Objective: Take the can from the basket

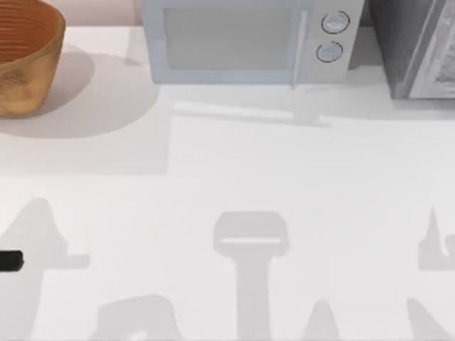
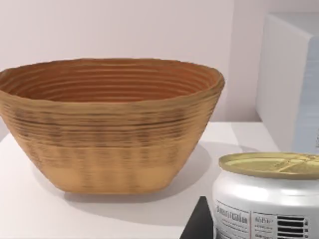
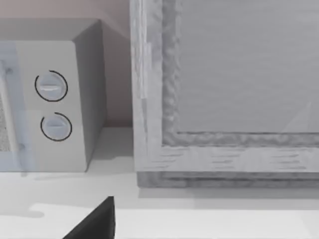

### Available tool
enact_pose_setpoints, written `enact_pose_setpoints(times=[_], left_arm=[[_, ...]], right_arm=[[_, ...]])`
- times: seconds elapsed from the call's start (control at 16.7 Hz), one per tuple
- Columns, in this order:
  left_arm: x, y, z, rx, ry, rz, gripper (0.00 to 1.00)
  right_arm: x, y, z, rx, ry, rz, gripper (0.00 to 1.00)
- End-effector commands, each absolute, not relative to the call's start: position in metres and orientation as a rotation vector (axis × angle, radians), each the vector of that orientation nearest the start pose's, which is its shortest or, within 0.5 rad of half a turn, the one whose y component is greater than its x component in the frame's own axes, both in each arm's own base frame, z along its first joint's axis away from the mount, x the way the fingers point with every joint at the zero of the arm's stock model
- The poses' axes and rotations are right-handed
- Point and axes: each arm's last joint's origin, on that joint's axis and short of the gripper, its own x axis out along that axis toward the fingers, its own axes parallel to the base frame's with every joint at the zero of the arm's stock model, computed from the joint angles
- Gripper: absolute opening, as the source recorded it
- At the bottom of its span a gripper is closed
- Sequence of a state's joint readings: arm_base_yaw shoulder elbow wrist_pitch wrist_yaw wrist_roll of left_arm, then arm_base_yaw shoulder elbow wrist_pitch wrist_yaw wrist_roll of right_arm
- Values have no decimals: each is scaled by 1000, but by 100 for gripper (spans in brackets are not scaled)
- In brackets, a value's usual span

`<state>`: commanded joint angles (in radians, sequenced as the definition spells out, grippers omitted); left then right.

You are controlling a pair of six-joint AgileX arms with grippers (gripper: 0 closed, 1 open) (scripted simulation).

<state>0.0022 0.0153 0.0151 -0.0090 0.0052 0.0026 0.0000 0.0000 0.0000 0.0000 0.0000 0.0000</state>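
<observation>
Can [image 2: 271,199] outside basket [image 2: 107,127], beside it.

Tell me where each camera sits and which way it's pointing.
Top view: overhead, looking down on basket, microwave; left arm's black tip at left edge.
Left wrist view: low, facing basket's side, can close up; dark bit of left gripper.
Right wrist view: low, facing microwave knobs, grey cabinet; dark bit of right gripper.
Shared: top and left wrist, basket; top and right wrist, microwave.

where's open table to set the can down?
The wide bare table in front of the microwave, right of the basket, is free. Crowded along the back: basket, microwave, grey box. The can is outside the basket.
</observation>
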Motion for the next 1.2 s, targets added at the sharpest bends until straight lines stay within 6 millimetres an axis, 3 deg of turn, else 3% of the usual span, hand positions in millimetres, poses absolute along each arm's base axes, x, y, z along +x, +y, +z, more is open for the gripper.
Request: enact_pose_setpoints(times=[0.48, 0.78, 1.02, 1.2], left_arm=[[106, -1, 161, 3, 7, -5, 0], [116, -6, 182, 11, 17, -129, 0], [143, -12, 210, 20, 29, -320, 0], [179, -19, 228, 27, 36, -499, 0]], right_arm=[[106, -1, 160, 0, 0, 0, 100], [106, -1, 160, 0, 0, 0, 100], [106, -1, 160, 0, 0, 0, 100], [106, -1, 160, 0, 0, 0, 100]])
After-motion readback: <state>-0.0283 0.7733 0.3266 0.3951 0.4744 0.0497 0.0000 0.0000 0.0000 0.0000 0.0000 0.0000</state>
